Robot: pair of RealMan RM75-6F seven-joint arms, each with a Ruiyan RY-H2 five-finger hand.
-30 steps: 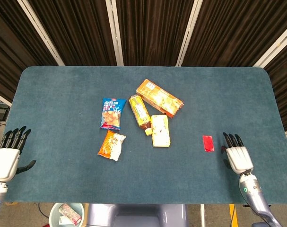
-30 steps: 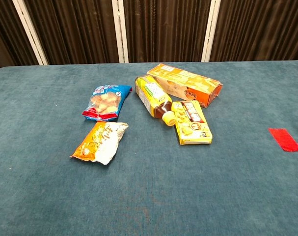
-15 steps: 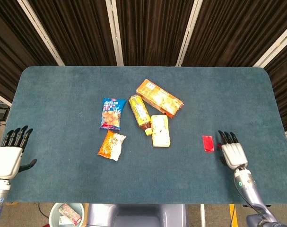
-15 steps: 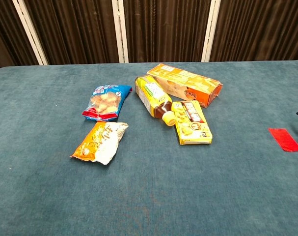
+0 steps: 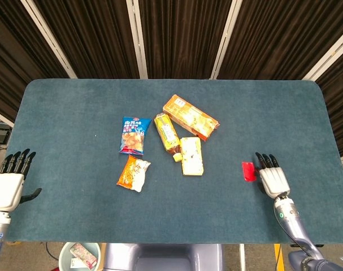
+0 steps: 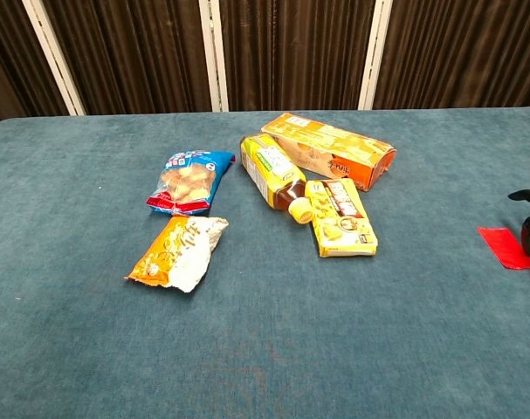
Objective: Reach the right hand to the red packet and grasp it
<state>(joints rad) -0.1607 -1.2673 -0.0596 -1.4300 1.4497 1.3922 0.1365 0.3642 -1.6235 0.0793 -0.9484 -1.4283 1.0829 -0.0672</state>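
On the right side of the blue counter [image 5: 75,107], your right hand [image 5: 272,179] is hovering just beside the red packet [image 5: 248,171], on the packet's right. Its dark fingers [image 5: 264,161] are lying straight and slightly apart, pointing toward the far edge, and they are holding nothing. In the chest view only a few dark fingertips [image 6: 528,197] are showing at the right border, next to the packet, so you cannot tell there whether they are touching it. The red packet is lying flat on the counter, well apart from the other goods and nearer to you than most of them.

At the left near corner, your left hand [image 5: 8,185] is hanging off the counter's edge with its fingers extended and spread, empty.

In the middle of the counter, a cluster of snacks is sitting together. The orange box [image 5: 190,117] is lying farthest back, angled. The yellow bottle [image 5: 166,133] is lying on its side just left of the box, and the yellow carton [image 5: 191,156] is resting just near of both, touching the bottle's cap end. The blue chip bag [image 5: 133,135] is lying to the left of the bottle, and the orange snack bag [image 5: 133,173] is lying nearer to you, just below the blue one.
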